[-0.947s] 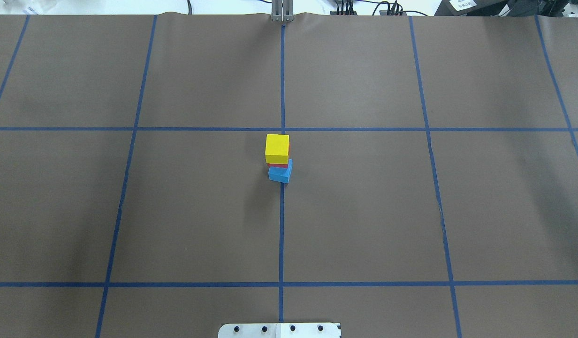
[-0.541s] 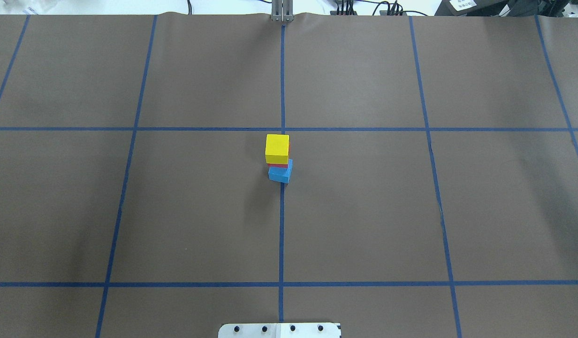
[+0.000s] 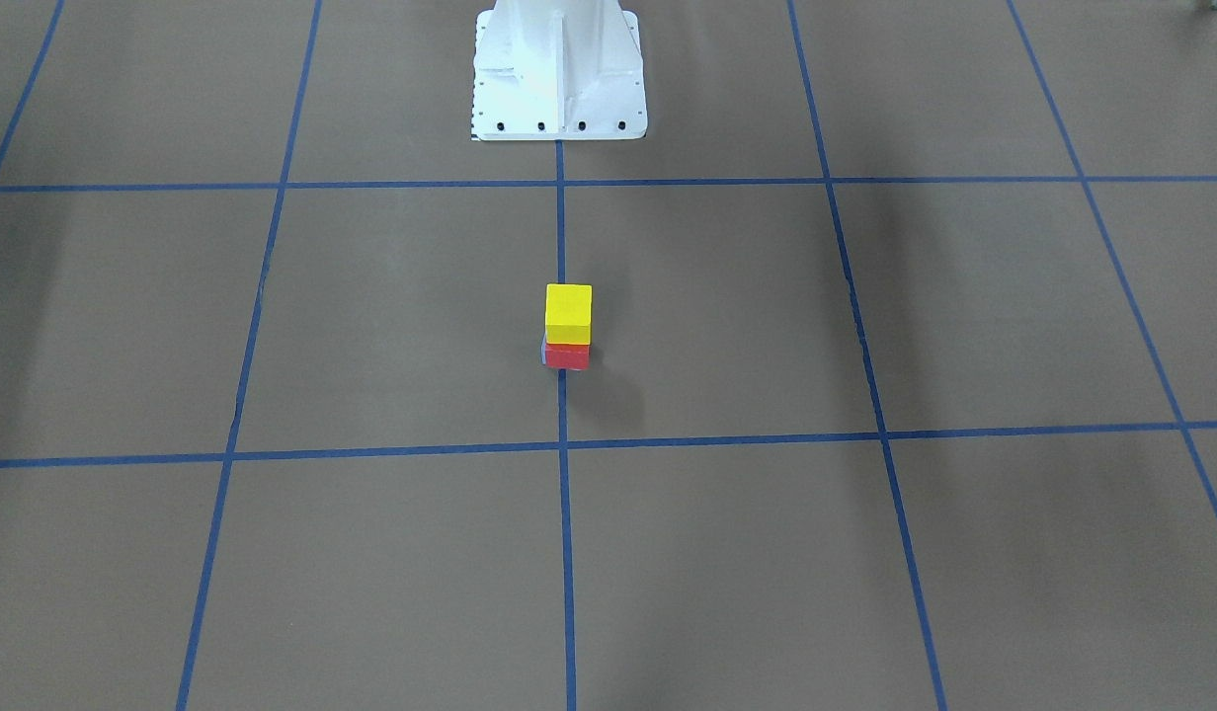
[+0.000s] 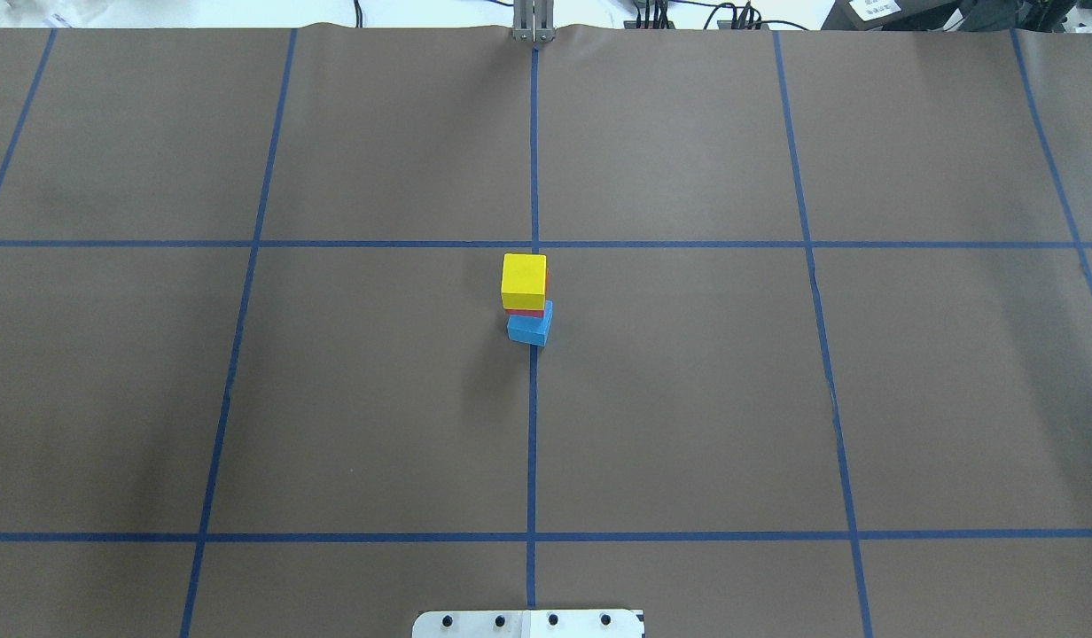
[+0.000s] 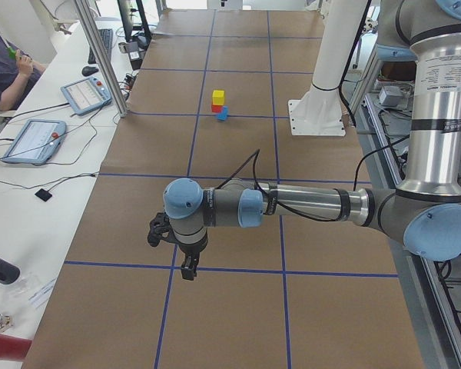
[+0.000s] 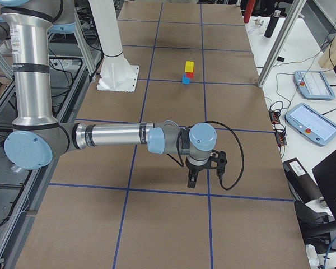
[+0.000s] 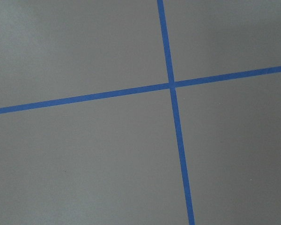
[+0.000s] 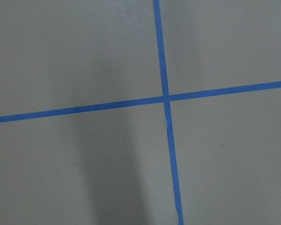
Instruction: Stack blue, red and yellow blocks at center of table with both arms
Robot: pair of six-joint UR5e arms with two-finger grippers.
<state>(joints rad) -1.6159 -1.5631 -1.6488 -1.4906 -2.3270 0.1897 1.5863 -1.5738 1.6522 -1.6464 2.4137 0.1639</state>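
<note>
Three stand on the counter [image 4: 688,399], centre: yellow block [image 4: 523,279] on red block [image 3: 567,355], blue block [image 4: 529,329] beside the red. I cannot tell whether the left tool [image 5: 186,267] or the right tool [image 6: 192,180] is closed.

**Left arm [image 5: 307,204] and right arm [image 6: 112,135] held out level, well to either side of the base column [image 5: 323,77]**

The left arm's upper link stands upright beside the base column. Its forearm runs level above the table [image 5: 215,323], and the wrist turns the left hand [image 5: 187,269] to point straight down. The right arm takes the same pose on the column's other side, with the right hand [image 6: 192,180] also pointing down. Whether either hand's fingers are spread or closed cannot be told.
</note>
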